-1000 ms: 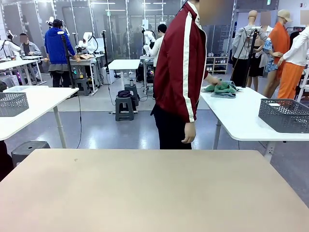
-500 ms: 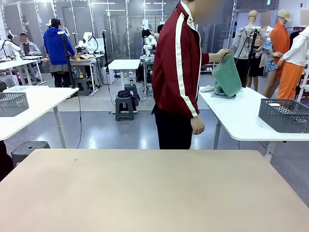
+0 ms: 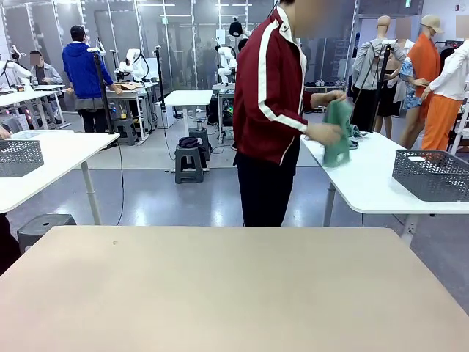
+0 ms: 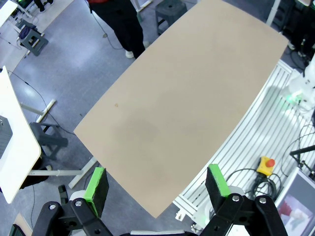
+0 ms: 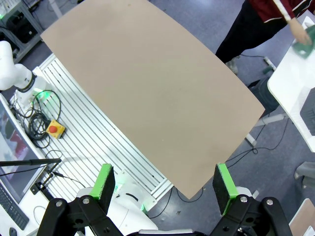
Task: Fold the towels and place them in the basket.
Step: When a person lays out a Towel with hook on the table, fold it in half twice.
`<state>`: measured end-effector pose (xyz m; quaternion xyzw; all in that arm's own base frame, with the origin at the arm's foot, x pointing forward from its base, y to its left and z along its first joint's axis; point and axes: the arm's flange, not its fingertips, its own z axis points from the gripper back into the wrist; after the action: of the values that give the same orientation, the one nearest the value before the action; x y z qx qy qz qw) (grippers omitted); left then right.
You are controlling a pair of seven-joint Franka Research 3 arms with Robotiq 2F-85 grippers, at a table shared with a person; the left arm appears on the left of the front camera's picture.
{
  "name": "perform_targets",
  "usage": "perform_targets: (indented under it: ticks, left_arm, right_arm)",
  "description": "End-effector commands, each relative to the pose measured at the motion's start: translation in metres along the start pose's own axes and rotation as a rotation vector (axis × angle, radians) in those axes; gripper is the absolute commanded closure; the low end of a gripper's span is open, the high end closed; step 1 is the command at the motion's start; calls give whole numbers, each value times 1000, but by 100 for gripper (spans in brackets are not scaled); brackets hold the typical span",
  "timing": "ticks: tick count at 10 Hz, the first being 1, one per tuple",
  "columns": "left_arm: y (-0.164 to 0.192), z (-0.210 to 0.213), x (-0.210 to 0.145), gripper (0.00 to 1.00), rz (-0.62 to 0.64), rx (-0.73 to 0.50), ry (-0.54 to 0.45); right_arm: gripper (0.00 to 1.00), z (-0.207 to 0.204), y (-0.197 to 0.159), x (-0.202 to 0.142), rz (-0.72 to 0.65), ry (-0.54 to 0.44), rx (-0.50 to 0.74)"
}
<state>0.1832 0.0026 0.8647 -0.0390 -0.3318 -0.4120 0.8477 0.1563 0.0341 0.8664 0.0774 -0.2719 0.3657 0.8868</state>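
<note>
Meanwhile, a person's hand (image 3: 323,133) clutches the mint towel (image 3: 339,143) — hanging down.

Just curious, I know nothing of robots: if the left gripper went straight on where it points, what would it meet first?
Most likely the beige table: the left gripper, fingers open, points down at it with nothing between. Probably near its edge; depth is unclear.
</note>
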Motion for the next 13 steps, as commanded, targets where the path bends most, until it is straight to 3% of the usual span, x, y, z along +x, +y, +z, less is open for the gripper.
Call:
perform_targets:
  ticks: [1, 13]
  left_arm:
    - [-1, 1, 0, 0, -6, 1, -3]
    - [-1, 1, 0, 0, -6, 1, -3]
  right_arm:
    - [0, 1, -1, 1, -10, 7, -1]
    - [0, 1, -1, 1, -10, 7, -1]
